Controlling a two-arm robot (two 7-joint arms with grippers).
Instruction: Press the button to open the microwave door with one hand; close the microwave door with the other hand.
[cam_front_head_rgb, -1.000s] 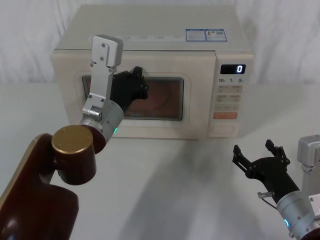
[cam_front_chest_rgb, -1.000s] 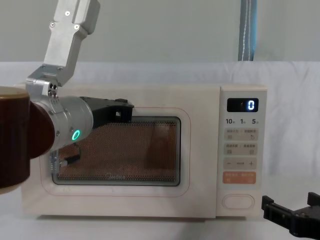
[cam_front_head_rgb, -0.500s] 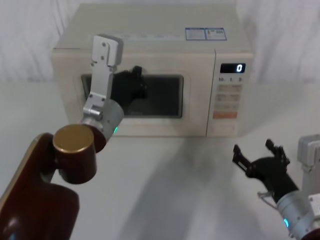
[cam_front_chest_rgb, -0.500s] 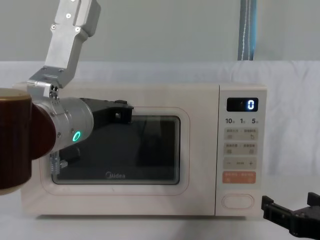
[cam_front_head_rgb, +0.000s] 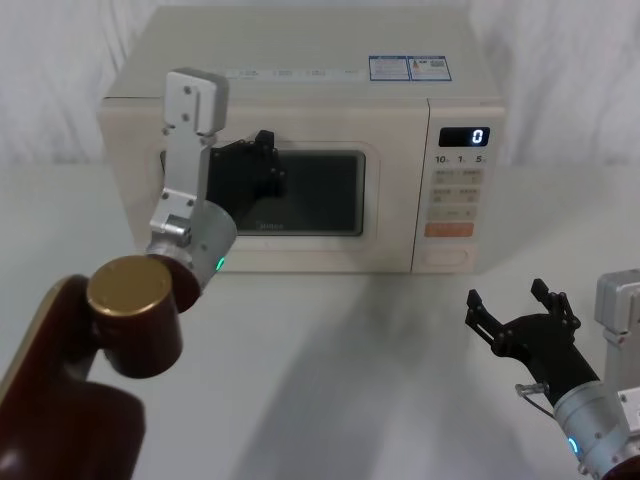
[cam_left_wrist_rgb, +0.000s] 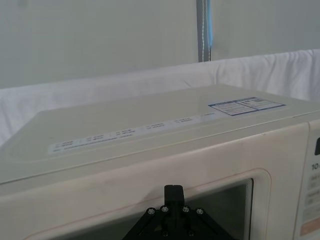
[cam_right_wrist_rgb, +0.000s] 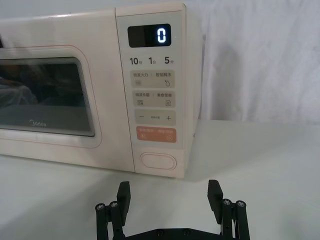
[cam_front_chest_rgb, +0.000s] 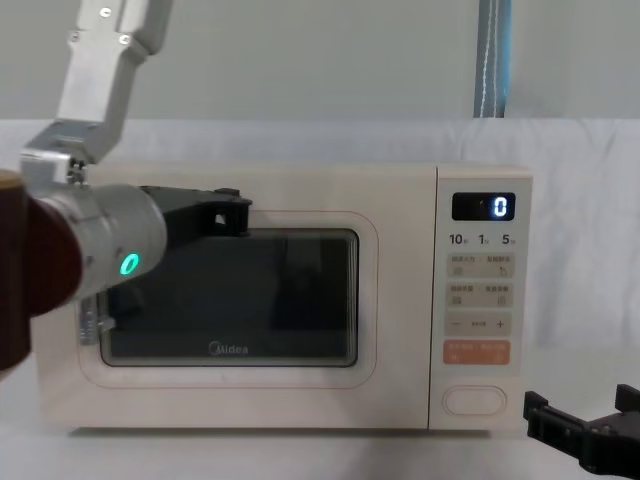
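Nearest, the right gripper (cam_front_head_rgb: 518, 312) rests low over the table with its fingers spread open and empty. Farther forward and slightly to its left is the oval button (cam_right_wrist_rgb: 158, 161), low on the microwave's control panel. The left gripper (cam_front_head_rgb: 262, 158), whose finger state I cannot tell, is against the microwave door (cam_front_head_rgb: 385, 225), which looks shut.

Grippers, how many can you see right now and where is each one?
2. The left gripper is up at the microwave door, over its window's upper left. The right gripper hovers open above the table, in front of the button.
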